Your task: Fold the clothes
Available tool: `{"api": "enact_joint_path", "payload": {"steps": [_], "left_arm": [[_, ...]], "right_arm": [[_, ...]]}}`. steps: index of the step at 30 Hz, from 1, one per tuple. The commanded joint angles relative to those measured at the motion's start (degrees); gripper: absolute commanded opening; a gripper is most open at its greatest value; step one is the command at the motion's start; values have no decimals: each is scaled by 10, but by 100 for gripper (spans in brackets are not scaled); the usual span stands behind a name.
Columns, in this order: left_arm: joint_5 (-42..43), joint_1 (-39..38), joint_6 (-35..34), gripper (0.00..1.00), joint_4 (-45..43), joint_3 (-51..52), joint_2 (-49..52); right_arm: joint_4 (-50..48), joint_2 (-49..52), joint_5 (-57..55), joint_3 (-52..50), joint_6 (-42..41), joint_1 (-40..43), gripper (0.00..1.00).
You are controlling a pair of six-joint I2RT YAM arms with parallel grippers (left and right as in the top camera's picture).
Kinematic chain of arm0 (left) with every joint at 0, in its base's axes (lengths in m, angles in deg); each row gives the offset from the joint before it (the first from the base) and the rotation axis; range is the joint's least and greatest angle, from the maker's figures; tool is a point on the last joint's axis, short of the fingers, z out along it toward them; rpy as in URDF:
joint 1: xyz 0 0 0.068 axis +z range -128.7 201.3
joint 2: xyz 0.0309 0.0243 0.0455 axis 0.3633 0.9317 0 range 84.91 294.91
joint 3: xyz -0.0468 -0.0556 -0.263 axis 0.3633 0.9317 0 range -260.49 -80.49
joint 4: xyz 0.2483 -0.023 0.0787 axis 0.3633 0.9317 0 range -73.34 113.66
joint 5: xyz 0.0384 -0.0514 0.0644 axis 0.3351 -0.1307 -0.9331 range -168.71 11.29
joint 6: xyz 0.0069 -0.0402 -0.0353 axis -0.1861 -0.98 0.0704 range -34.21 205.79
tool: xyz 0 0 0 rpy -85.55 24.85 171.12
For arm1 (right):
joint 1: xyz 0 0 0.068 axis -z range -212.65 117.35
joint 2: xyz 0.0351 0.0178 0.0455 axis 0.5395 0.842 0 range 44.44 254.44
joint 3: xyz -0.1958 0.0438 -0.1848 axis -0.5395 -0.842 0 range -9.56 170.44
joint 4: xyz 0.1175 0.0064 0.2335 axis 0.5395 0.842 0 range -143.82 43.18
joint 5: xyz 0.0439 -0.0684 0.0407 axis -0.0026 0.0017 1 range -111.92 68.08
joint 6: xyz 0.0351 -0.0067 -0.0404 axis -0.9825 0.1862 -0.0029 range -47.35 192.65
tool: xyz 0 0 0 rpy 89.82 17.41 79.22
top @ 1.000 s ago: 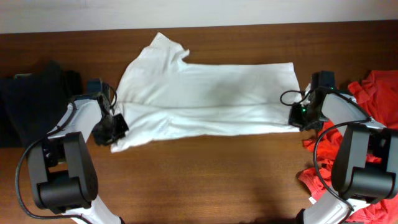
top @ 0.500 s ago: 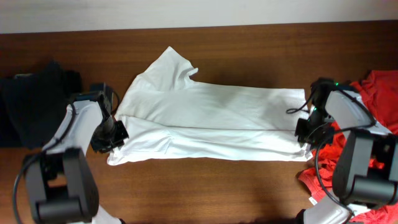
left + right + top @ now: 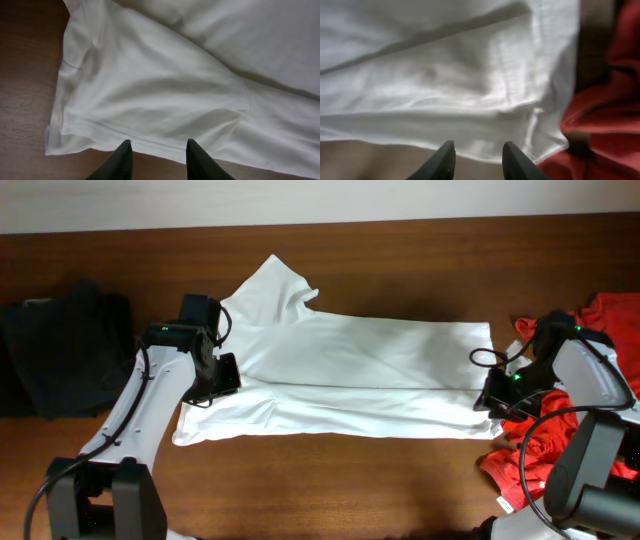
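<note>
The white T-shirt [image 3: 340, 375] lies folded lengthwise across the middle of the table, one sleeve sticking out at the back left. My left gripper [image 3: 215, 375] hovers over its left end, open, with its fingertips [image 3: 122, 157] above the hem of the white T-shirt [image 3: 165, 85] and nothing between them. My right gripper [image 3: 493, 395] stands open at the shirt's right edge. In the right wrist view it [image 3: 477, 147] is empty above the white T-shirt [image 3: 445, 85]. The red T-shirt [image 3: 600, 320] lies crumpled at the far right, also seen in the right wrist view [image 3: 605, 115].
A black cloth [image 3: 60, 350] lies heaped at the far left of the brown table [image 3: 330, 480]. More red fabric [image 3: 510, 465] hangs at the front right, under the right arm. The table's far edge meets a pale wall.
Both grippers have opened and let go of the white shirt's ends. The left gripper moved right onto the shirt; the right drew slightly toward the front. The shirt lies folded nearer the front.
</note>
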Motion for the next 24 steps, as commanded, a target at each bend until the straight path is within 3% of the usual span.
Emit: {"api": "enact_joint_path", "payload": {"steps": [1,6,14,16,22,23,24], "left_arm": [[4,-1,9,35,-1,-3,5],[4,-1,9,39,-1,-3,5],[4,-1,9,39,-4,-3,5],[4,-1,9,40,-4,-3,5],[4,-1,9,40,-4,-3,5],[4,-1,9,40,-4,-3,5],[4,-1,9,40,-4,-3,5]], "right_arm": [[-27,-7,9,-38,-2,-5,35],[-98,-6,8,-82,-24,-5,35],[-80,-3,-76,-85,-121,-5,31],[-100,-3,-76,-85,-120,-5,38],[-130,0,-76,-85,-120,-5,40],[-133,3,-76,-85,-120,-5,33],[-136,5,-76,-85,-120,-5,16]]}}
